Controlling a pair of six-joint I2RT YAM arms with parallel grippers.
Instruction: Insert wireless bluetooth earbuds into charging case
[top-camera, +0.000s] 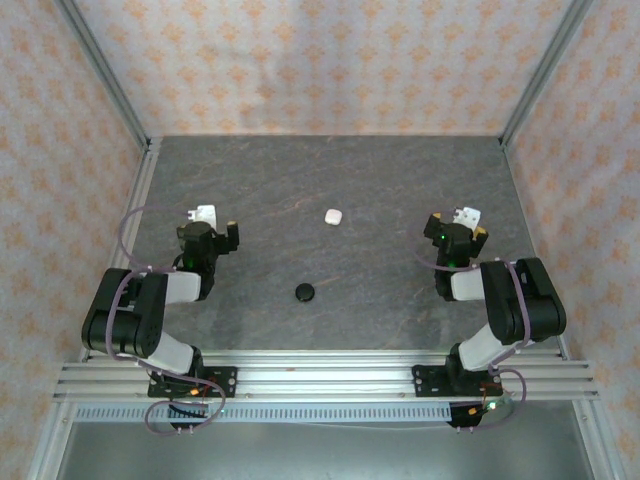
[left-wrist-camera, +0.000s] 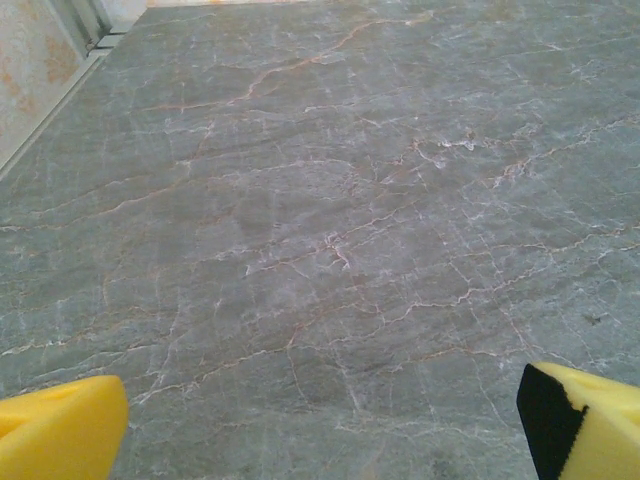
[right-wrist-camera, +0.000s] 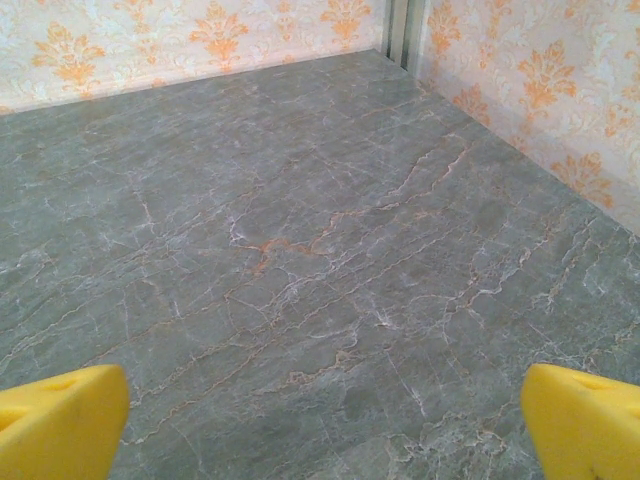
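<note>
White case lies mid table; black case sits nearer the arms, slightly left of it. L gripper is well left of white case, R gripper well right, both w/ fingers spread wide. Earbuds: can't tell if inside.

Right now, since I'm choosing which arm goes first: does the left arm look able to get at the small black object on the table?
Probably yes. The small black object lies on the table, right of and nearer than the left gripper, with nothing between them; its jaws stand open.
</note>
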